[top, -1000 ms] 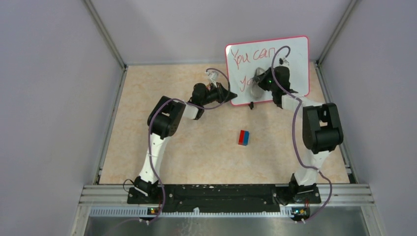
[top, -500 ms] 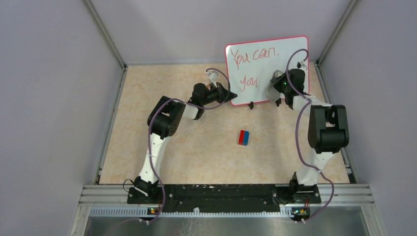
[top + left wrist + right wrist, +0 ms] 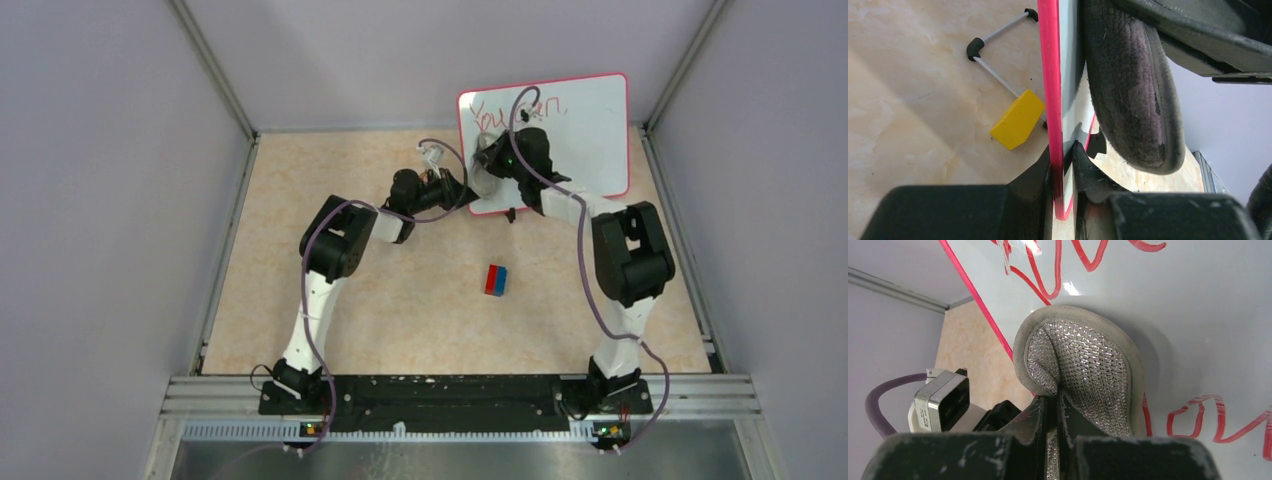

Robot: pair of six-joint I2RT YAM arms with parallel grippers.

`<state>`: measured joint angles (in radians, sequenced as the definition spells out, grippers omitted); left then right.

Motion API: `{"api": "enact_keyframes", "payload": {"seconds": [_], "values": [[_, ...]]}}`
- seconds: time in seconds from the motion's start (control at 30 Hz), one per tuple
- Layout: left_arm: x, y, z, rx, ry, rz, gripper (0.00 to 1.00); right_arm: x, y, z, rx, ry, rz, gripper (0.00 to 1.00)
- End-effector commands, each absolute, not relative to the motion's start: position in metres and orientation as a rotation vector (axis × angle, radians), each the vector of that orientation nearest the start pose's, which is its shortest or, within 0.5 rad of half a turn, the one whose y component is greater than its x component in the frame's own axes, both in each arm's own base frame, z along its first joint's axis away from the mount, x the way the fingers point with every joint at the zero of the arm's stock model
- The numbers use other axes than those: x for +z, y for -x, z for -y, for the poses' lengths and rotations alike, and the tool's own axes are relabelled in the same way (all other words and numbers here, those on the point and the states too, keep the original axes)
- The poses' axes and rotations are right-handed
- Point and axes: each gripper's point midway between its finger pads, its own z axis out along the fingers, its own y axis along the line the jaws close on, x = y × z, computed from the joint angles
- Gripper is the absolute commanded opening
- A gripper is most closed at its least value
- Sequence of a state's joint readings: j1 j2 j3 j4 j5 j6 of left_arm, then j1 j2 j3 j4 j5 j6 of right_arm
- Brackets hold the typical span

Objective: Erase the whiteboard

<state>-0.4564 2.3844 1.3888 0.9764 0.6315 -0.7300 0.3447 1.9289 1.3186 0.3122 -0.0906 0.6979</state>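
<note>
Left gripper (image 3: 1064, 156) clamps the upright whiteboard (image 3: 590, 130), long axis left-right; right gripper (image 3: 1054, 399) pinches an eraser pad (image 3: 1083, 355).

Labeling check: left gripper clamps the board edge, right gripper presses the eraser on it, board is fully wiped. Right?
Not fully wiped: red writing is on the board, as the right wrist view shows. The rest holds: left gripper clamps the board edge, right gripper presses the eraser on it.

Glossy smooth whiteboard (image 3: 1198, 320); rough cloth eraser pad (image 3: 1083, 365).

Whiteboard (image 3: 1050, 75) edge between jaws, dark fuzzy pad (image 3: 1128, 90) against its face
</note>
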Motion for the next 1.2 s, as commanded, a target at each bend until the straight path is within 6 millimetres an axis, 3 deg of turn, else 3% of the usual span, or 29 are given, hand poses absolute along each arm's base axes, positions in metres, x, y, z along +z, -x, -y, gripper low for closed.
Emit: {"api": "enact_keyframes", "payload": {"seconds": [0.0, 0.23, 0.3, 0.37, 0.43, 0.5, 0.57, 0.7, 0.83, 0.9, 0.97, 1.17], "values": [[0.085, -0.497, 0.353, -1.26, -0.291, -1.74, 0.0, 0.163, -0.538, -0.197, 0.743, -0.323, -1.919, 0.0], [0.085, -0.498, 0.351, -1.26, -0.286, -1.739, 0.0, 0.133, -0.532, -0.093, 0.576, -0.552, -1.938, 0.0], [0.085, -0.498, 0.351, -1.259, -0.284, -1.738, 0.0, 0.127, -0.529, -0.075, 0.546, -0.597, -1.941, 0.0], [0.085, -0.499, 0.35, -1.259, -0.282, -1.739, 0.0, 0.125, -0.528, -0.07, 0.534, -0.611, -1.943, 0.0], [0.085, -0.499, 0.35, -1.26, -0.281, -1.738, 0.0, 0.127, -0.53, -0.078, 0.553, -0.589, -1.943, 0.0], [0.085, -0.498, 0.35, -1.261, -0.282, -1.738, 0.0, 0.133, -0.532, -0.1, 0.583, -0.551, -1.943, 0.0], [0.085, -0.498, 0.35, -1.261, -0.282, -1.739, 0.0, 0.137, -0.533, -0.132, 0.629, -0.499, -1.951, 0.0], [0.083, -0.498, 0.351, -1.267, -0.283, -1.742, 0.0, 0.149, -0.529, -0.217, 0.762, -0.354, -1.967, 0.0], [0.083, -0.499, 0.351, -1.265, -0.283, -1.743, 0.0, 0.155, -0.522, -0.264, 0.835, -0.266, -1.969, 0.0], [0.083, -0.499, 0.351, -1.265, -0.282, -1.745, 0.0, 0.152, -0.523, -0.265, 0.838, -0.272, -1.98, 0.0], [0.083, -0.499, 0.351, -1.264, -0.281, -1.745, 0.0, 0.151, -0.526, -0.251, 0.803, -0.298, -1.979, 0.0], [0.081, -0.499, 0.35, -1.26, -0.279, -1.748, 0.0, 0.138, -0.527, -0.174, 0.708, -0.452, -1.965, 0.0]]}}
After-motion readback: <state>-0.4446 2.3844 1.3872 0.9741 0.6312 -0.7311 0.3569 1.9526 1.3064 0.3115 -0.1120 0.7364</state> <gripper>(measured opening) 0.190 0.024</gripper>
